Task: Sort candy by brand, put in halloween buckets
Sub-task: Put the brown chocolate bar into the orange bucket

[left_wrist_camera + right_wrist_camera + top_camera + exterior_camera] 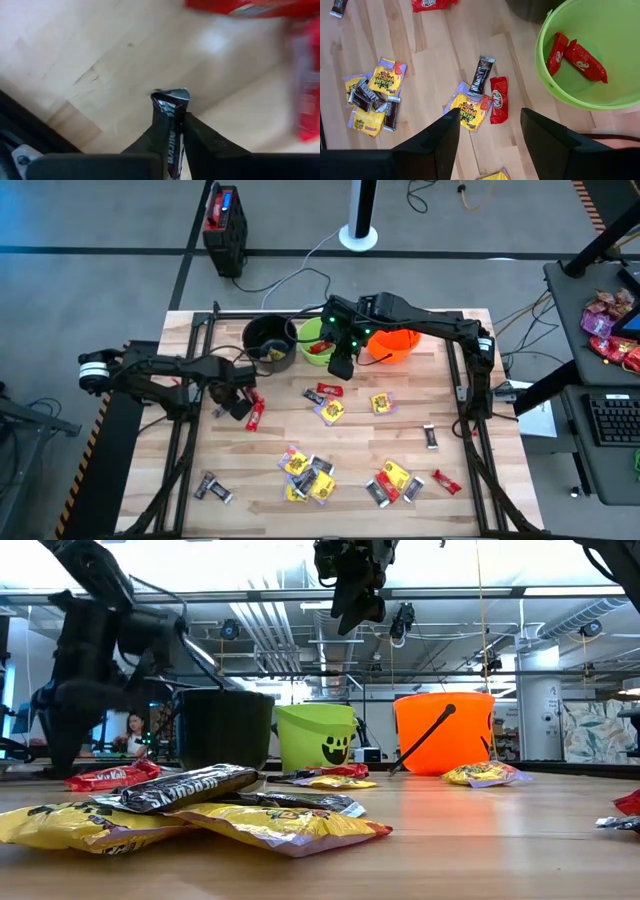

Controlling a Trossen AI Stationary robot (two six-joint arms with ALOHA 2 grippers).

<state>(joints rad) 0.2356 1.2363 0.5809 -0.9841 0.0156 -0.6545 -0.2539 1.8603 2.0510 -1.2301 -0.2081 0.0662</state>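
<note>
My left gripper [238, 406] stands at the table's left, pointing down, shut on a dark brown candy bar [170, 107]. A red bar [255, 415] lies just right of it. My right gripper [340, 365] hangs open high above the table, in front of the green bucket [315, 338], which holds two red bars [576, 59]. Below it lie a dark bar [482, 75], a red bar [498, 100] and a yellow packet [469, 114]. The black bucket [268, 340] and the orange bucket [395, 345] stand on either side of the green one. My left gripper pinches the dark brown bar between its two fingers [155, 135], coming from above and pointing down. The bar runs along the fingers, and its crimped end [171, 96] sticks out past the fingertips toward the table. Whether that end touches the wood, I cannot tell.
More candy lies spread over the table's near half: a pile [308, 470], a second pile [392, 480], a yellow packet [381, 403], a dark bar [430, 437], a red bar [446, 482] and dark bars [213, 487] at the near left. A black frame [190, 395] borders the table.
</note>
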